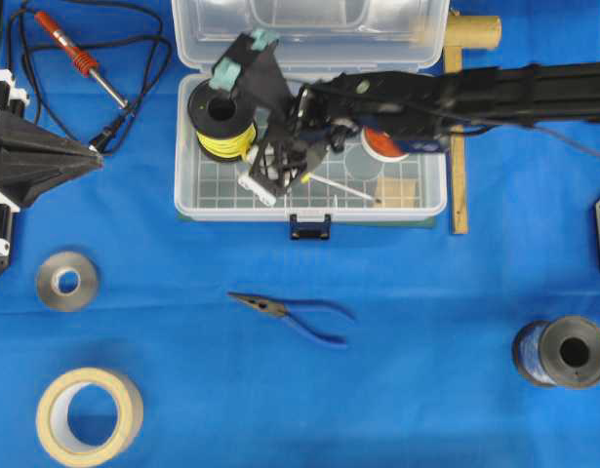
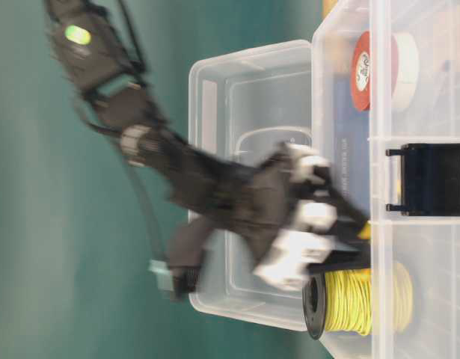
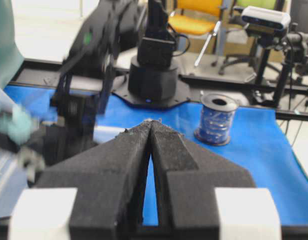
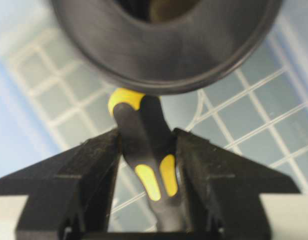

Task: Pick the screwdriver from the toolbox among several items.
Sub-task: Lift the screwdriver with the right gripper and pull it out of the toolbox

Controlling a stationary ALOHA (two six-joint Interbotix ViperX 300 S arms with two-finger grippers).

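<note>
No readable labels anywhere; right gripper (image 4: 146, 165) is clamped on the screwdriver (image 4: 143, 150), stubby black handle with yellow inserts.

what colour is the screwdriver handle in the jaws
Black with yellow patches; the screwdriver shows best in the right wrist view.

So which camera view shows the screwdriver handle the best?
The right wrist view: the screwdriver handle fills the middle, clamped between the right gripper pads. Overhead shows mostly its silver shaft, the arm hiding the handle. Table-level shows only a yellow sliver. The left wrist view shows none of it.
</note>
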